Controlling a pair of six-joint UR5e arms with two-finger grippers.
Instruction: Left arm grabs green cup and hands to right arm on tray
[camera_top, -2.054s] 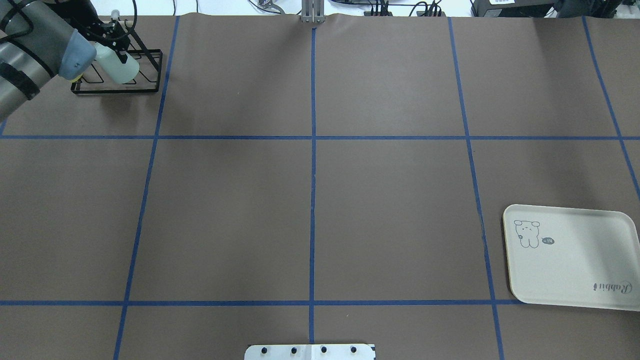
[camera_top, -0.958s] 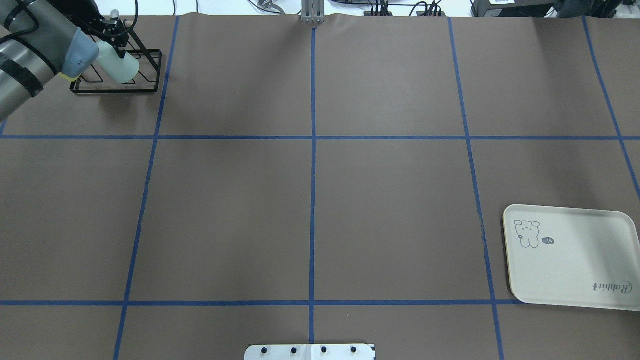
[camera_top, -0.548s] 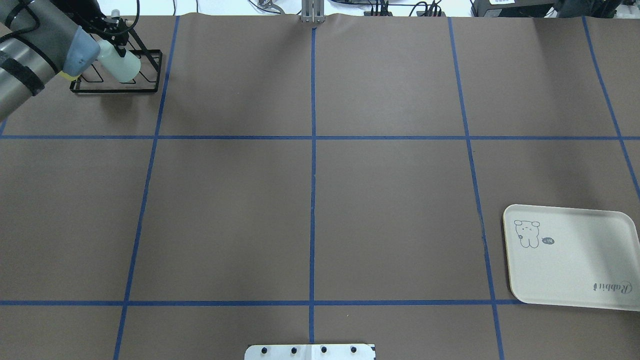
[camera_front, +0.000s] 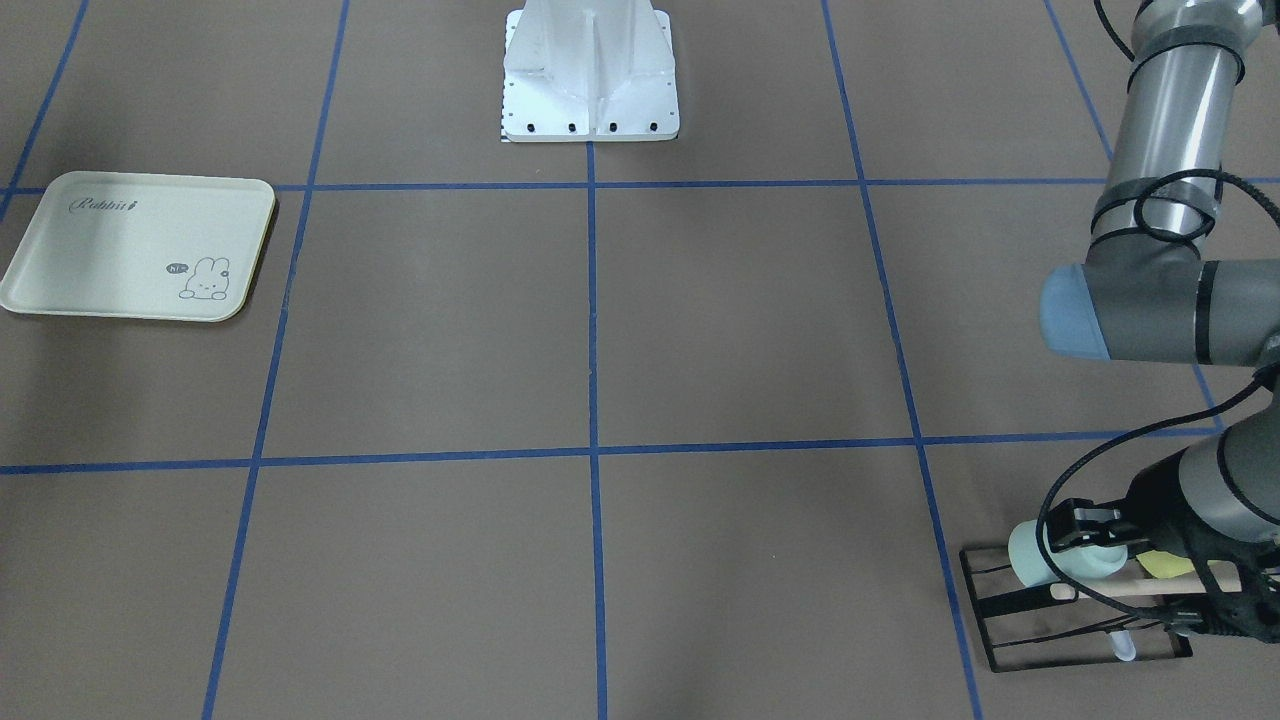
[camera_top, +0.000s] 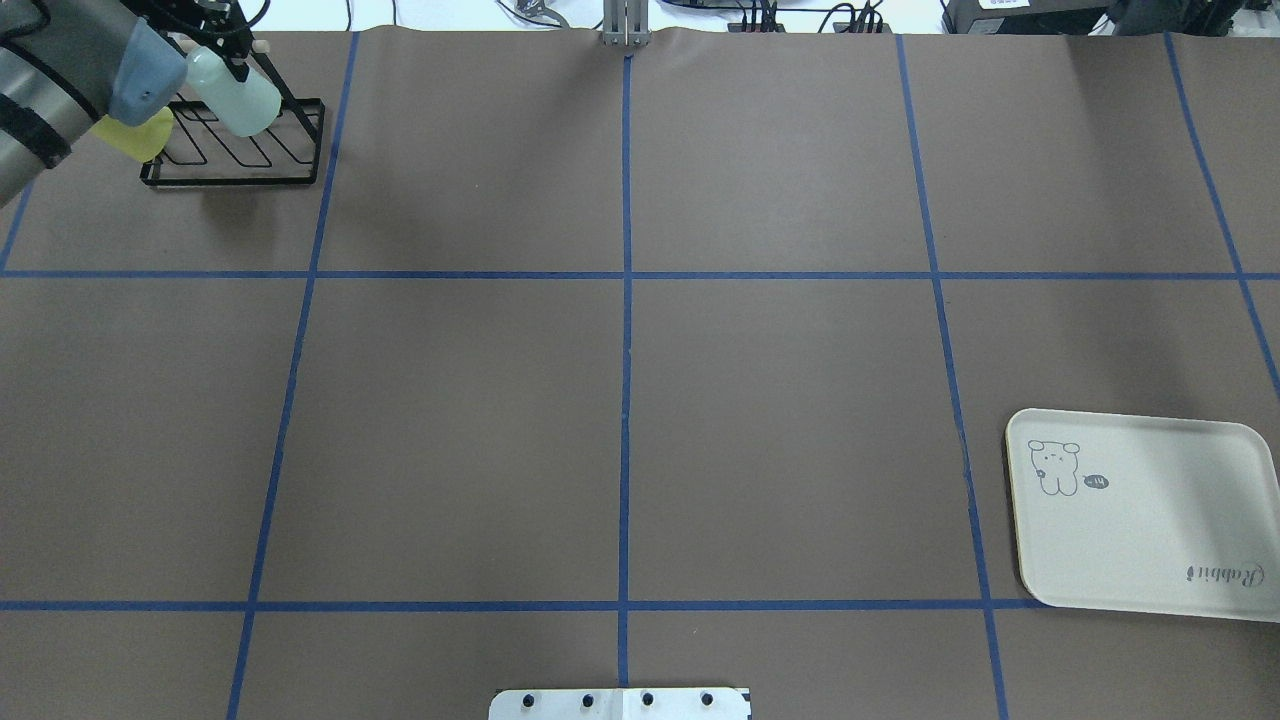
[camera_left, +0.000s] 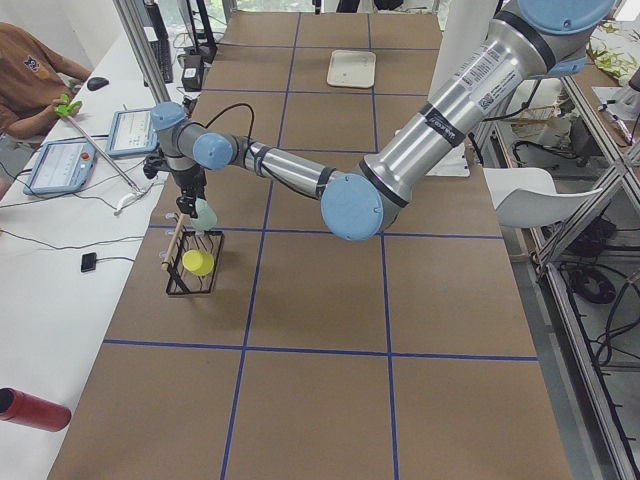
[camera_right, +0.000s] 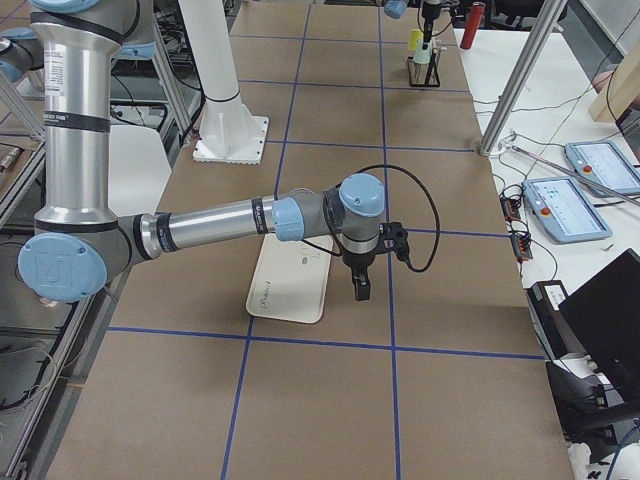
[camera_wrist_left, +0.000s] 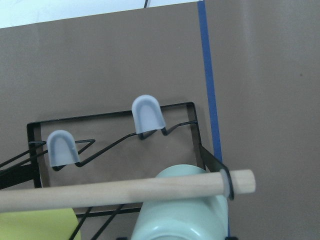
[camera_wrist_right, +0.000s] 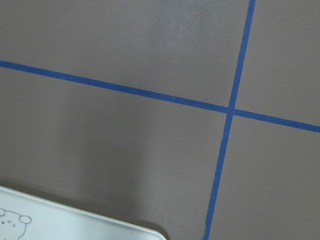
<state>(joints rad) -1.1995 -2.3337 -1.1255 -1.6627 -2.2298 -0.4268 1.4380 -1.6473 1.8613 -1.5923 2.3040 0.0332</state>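
Two arms work over a brown surface (camera_top: 780, 420) ruled into squares by blue tape (camera_top: 626, 300).

Left arm (camera_front: 1165, 310): reaches to the far corner of the surface on its own side, where a black wire rack (camera_top: 240, 178) stands.

Left pincer (camera_front: 1078, 545): clamped on the green cup (camera_top: 238, 98), with one black finger (camera_top: 240, 66) lying across the cup's wall. The cup is held on its side, raised off the surface, above the rack's end nearer the surface's middle. In the left wrist view its wall fills the lower middle, and the rack's wooden dowel (camera_wrist_left: 125, 190) crosses in front of it.

Yellow cup (camera_top: 135, 138): at the rack's other end, partly hidden by the arm. Two rack prongs with grey caps (camera_wrist_left: 148, 114) stand bare.

Tray (camera_top: 1150, 520): flat on the surface at the near corner on the robot's right, well apart from the rack. It bears a rabbit drawing (camera_top: 1055, 468) and the script "Rabbit".

Right arm (camera_right: 210, 225): stretched low over the surface, its pincer (camera_right: 358, 285) pointing down just beside the tray's long edge. It shows only from the side, so whether its fingers are apart or together cannot be told. The right wrist view shows a tray corner at lower left and a tape crossing.

White base plate (camera_front: 590, 75): at the middle of the robot's edge of the surface.
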